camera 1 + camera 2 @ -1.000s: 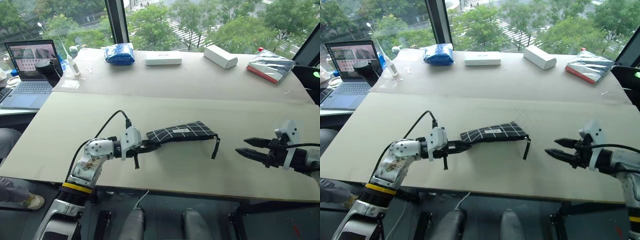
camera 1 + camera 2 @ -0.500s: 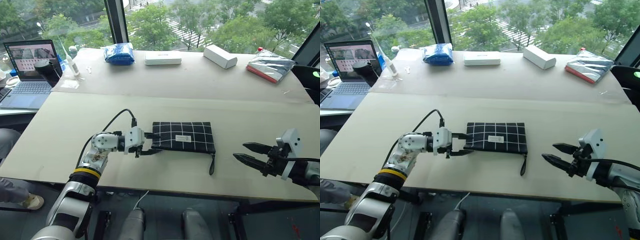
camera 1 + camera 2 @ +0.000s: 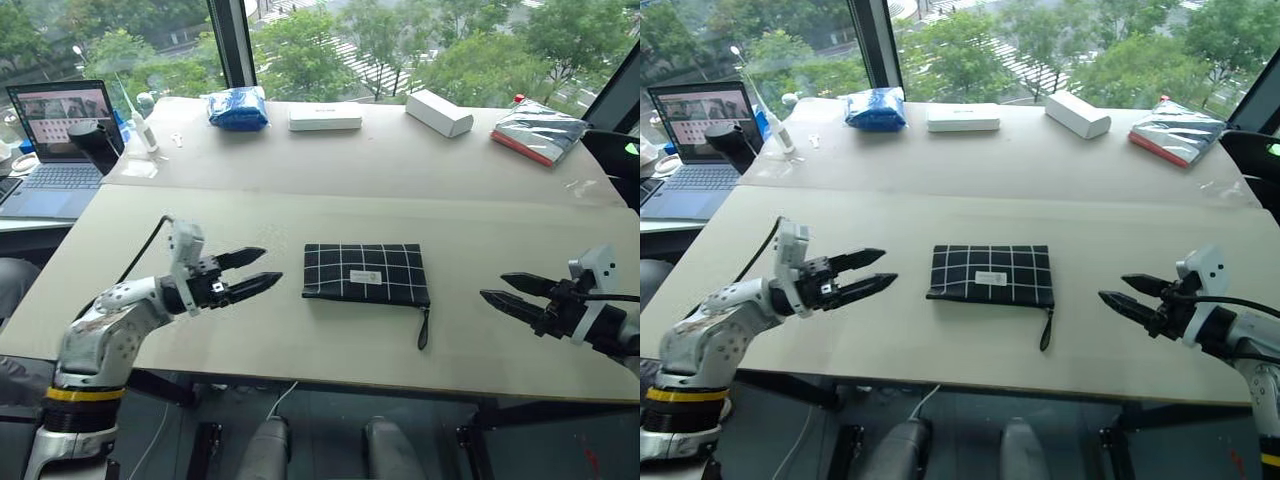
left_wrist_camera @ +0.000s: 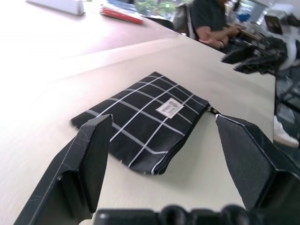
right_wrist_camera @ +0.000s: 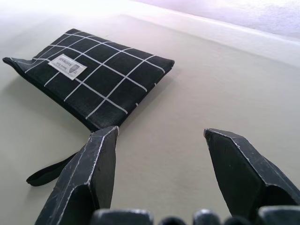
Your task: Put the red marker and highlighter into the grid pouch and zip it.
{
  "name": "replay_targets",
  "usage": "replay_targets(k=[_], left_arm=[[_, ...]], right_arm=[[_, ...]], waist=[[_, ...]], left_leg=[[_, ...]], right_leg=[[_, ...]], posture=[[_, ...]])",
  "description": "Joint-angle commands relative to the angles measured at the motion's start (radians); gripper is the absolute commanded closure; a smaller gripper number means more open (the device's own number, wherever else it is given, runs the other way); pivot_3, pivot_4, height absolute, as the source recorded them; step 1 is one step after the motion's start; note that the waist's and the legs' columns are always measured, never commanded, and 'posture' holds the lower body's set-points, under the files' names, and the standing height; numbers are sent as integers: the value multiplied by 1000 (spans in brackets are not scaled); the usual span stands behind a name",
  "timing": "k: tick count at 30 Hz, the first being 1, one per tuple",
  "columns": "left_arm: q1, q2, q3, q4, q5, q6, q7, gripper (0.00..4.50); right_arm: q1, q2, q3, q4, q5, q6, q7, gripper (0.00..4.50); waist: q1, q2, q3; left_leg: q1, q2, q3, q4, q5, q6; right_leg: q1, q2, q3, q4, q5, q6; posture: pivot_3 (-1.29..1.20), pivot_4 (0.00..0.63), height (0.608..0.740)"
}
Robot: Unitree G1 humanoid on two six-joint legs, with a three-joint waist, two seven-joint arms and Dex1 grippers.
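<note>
The grid pouch (image 3: 366, 273) lay flat on the table (image 3: 300, 215) (strap toward the near edge), between both pincers. The left pincer (image 3: 252, 271) and right pincer (image 3: 503, 290) hovered apart from it, both spread wide, empty.

Grid pouch (image 3: 366, 272): flat, black with white grid lines, small white label facing up, lying on the table near its front edge. Zipper strap (image 3: 424, 329) trailing off one corner toward the front, limp on the surface.
</note>
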Motion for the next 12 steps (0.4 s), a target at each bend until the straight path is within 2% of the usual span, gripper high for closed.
replay_targets(k=[1,12], left_arm=[[103,21,158,-62,-40,50,106,705],[193,-16,213,-93,-30,35,209,705]], right_arm=[[-69,17,18,80,-20,-48,-1,1210],[-230,25,104,301,-111,-127,16,1210]], waist=[[-2,0,0],[11,0,0]], left_leg=[[0,0,0,0,0,0],[0,0,1,0,0,0]], right_leg=[[0,0,0,0,0,0],[0,0,0,-1,1,-2]], posture=[[0,150,740],[0,150,740]])
